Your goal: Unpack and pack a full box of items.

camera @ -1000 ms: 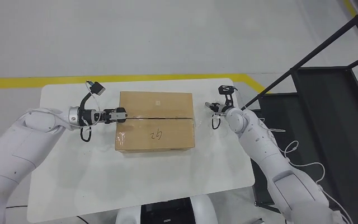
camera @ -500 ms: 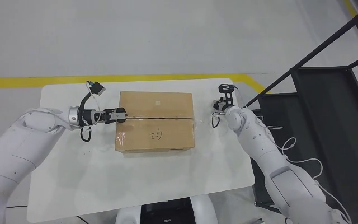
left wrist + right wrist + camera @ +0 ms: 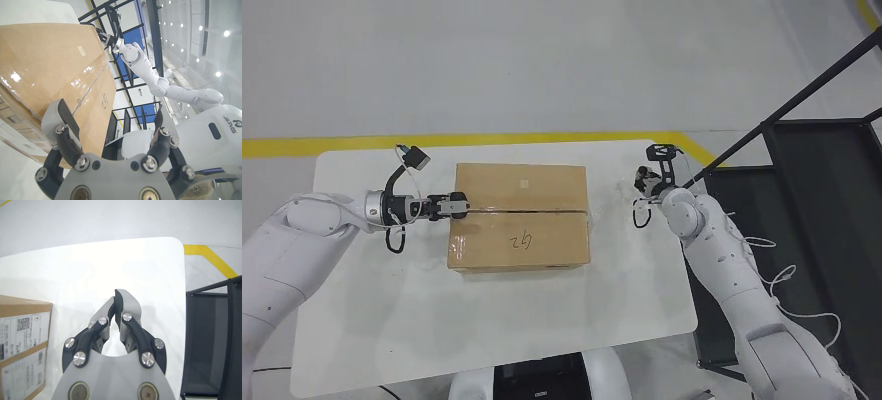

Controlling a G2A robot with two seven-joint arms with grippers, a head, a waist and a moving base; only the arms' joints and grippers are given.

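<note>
Noted box (image 3: 520,215) at middle of table (image 3: 392,310), flaps down, clear tape (image 3: 532,211) along top seam. Logged left gripper (image 3: 458,205) at box's left end, level with seam, fingers spread, holding nothing. Logged right gripper (image 3: 116,296) right of box, apart from it, fingers pressed together, empty. Judged task barely begun: box unopened, nothing unpacked, all repacking left.

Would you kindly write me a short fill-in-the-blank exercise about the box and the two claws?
1. The left claw, at one end of the box, is ____.
2. The right claw is ____ and holds nothing.
3. The box's top seam is sealed with clear ____.
4. The box stands on a ____ table.
Missing words: open; shut; tape; white.
</note>
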